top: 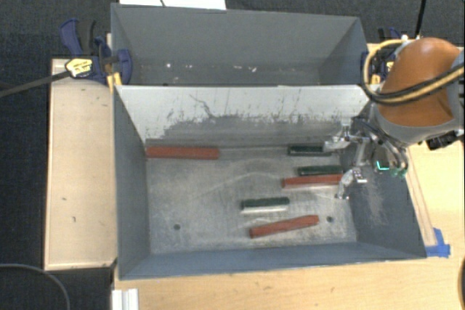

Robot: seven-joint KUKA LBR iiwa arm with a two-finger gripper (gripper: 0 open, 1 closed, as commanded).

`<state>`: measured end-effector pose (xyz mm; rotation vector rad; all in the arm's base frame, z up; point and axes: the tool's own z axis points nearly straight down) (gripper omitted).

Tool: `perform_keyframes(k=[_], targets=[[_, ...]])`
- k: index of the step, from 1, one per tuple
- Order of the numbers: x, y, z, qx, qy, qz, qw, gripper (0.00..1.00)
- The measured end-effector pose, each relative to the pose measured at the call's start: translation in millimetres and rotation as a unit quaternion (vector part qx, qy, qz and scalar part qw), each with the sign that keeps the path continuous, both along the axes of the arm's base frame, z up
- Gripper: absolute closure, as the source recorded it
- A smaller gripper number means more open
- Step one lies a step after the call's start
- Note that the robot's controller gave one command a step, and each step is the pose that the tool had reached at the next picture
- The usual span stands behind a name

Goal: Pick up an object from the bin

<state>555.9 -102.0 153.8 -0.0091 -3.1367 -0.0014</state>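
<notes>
"Looking into the grey metal bin (138, 156), where is the arm's two-finger gripper (344, 165)?"

"Low on the right side, close to the right wall, under the orange wrist cover (421, 80)."

"And its fingers?"

"Apart. One metal finger (340, 144) sits toward the back wall and the other nearer the front, with nothing clamped between them."

"What lies there?"

"A slim dark green stick (320, 171) points its right end into the gap between the fingers. Just in front of it, nearly touching, lies a reddish-brown flat bar (311, 182), its right end by the front finger."

"Anything else close?"

"A second green stick (305, 150) lies by the back wall, just left of the back finger. Mid-floor there is a green-and-pale stick (265, 205) with a brown slanted bar (283, 226) in front of it. A long brown bar (182, 152) lies well apart at the back left."
</notes>
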Motion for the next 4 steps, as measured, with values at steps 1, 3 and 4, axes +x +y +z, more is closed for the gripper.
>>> perform_keyframes(k=[1,3,4], targets=[[1.9,0.3,4.5,-0.001,-0.0039,0.001,1.0000,0.00],[8.3,14.3,-79.3,0.000,-0.0080,-0.046,0.9989,1.00],[-2.7,28.6,70.9,-0.001,-0.0042,-0.098,0.9952,1.00]])
